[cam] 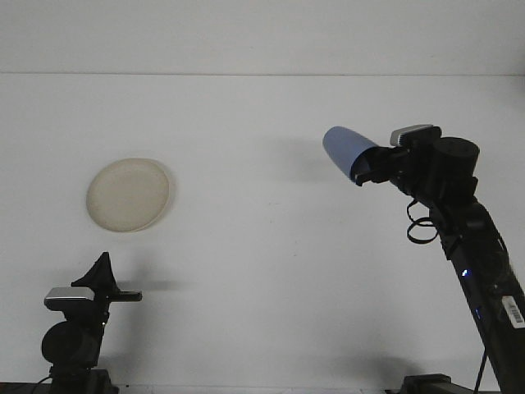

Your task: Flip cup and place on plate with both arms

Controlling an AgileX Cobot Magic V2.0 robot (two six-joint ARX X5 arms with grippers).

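Right gripper (367, 168) pinches the blue cup (344, 152) tilted, raised at right; plate (129, 194) lies far left; left gripper (111, 283) near left, fingers' state unclear

The right gripper (367, 168) held a blue cup (345, 152) aloft, tilted leftward; the plate (129, 194) lay far to its left.

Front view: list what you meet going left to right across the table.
left gripper → plate → blue cup → right gripper, holding the cup by one end.
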